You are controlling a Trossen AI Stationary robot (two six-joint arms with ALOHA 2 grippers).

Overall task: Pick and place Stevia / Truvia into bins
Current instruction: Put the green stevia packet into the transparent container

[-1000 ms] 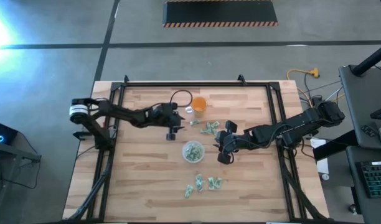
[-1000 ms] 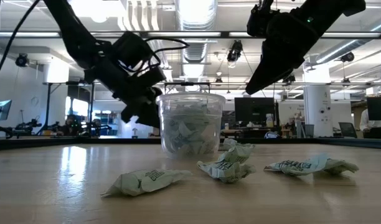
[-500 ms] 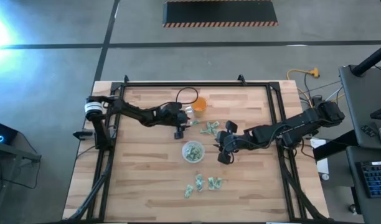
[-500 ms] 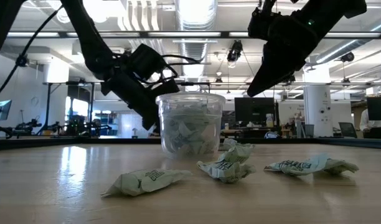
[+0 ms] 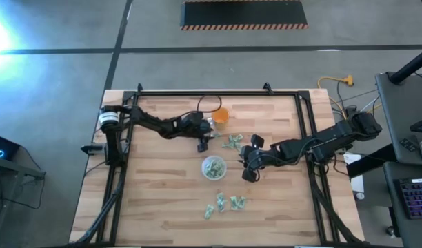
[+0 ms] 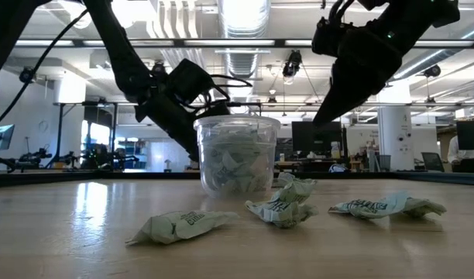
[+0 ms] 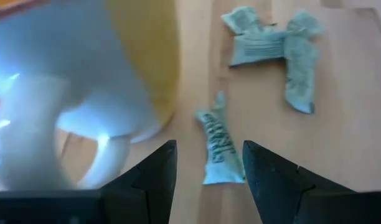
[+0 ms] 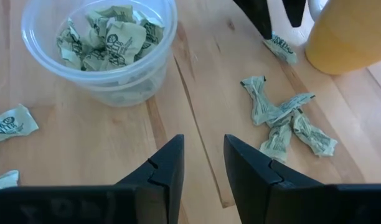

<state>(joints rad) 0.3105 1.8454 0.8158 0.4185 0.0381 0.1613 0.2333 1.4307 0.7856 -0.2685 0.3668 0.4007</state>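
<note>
Two arms reach over the worktop [image 5: 163,200] toward its middle. The left wrist view shows what lies under the left end effector [image 7: 206,165]: a single crumpled sachet [image 7: 218,140] lies flat on the wood between its two parted fingers, ungripped, just beside the orange cup [image 7: 84,81]. From above, this end effector [image 5: 203,142] appears only as a dark tip near the orange cup [image 5: 220,116], with the left arm stretched low from the left edge.

The right wrist view looks into the clear bin [image 8: 100,46], partly filled with crumpled sachets, and shows a loose cluster of sachets [image 8: 284,121] on the wood to its right, nearer the orange cup. The right end effector [image 8: 203,165] has its fingers somewhat apart and nothing between them; it hovers over bare wood to the right of the bin [image 5: 214,167]. The right arm comes in from the right edge, bent at the elbow.

The low view alone shows height: the left end effector is low, close to the worktop, and the right end effector [image 6: 321,120] hangs clear above it at about the bin's rim, behind the bin [image 6: 237,155]. Three more sachets [image 5: 223,204] lie near the front edge, well apart from both arms.
</note>
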